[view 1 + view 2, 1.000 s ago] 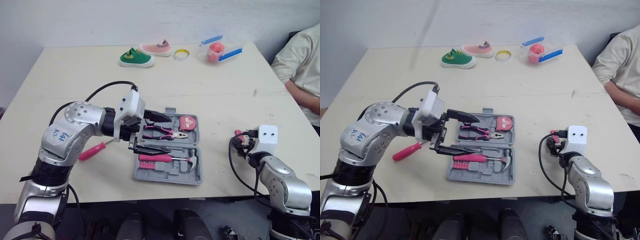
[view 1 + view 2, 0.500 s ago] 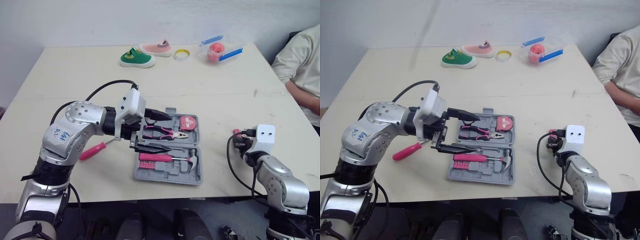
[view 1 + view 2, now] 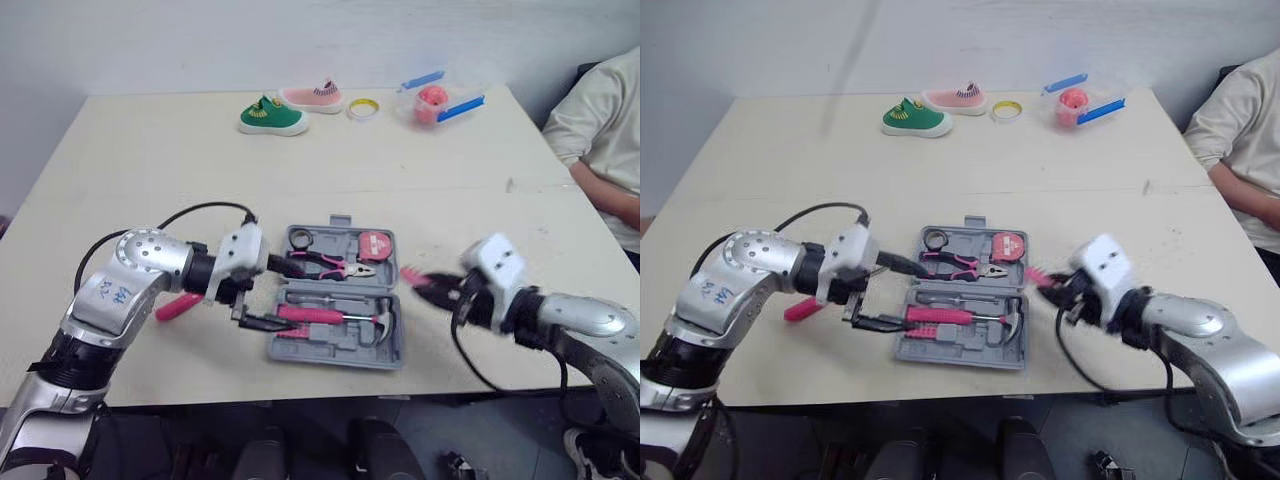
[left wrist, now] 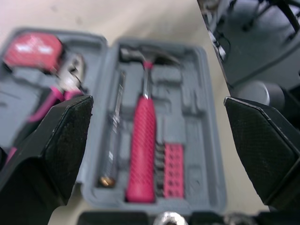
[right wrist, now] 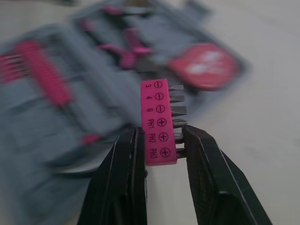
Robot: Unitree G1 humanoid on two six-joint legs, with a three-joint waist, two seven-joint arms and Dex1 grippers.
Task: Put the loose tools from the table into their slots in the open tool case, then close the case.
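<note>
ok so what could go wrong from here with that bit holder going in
1. The right gripper pinches the pink bit holder at one end only, most of it sticking out past the fingers. It could pivot or slip when pressed into the tool case.
2. The left gripper hangs open over the case, so the two arms might clash there.
3. The pink screwdriver lies loose on the table beside the left arm. Closing now would leave it out.

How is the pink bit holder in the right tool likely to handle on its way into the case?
The bit holder looks like a rigid plastic strip, so it probably won't flex. Small and thin, it is likely light. The right tool pinches only one end, so it may pivot or slip if it bumps the tool case.
</note>
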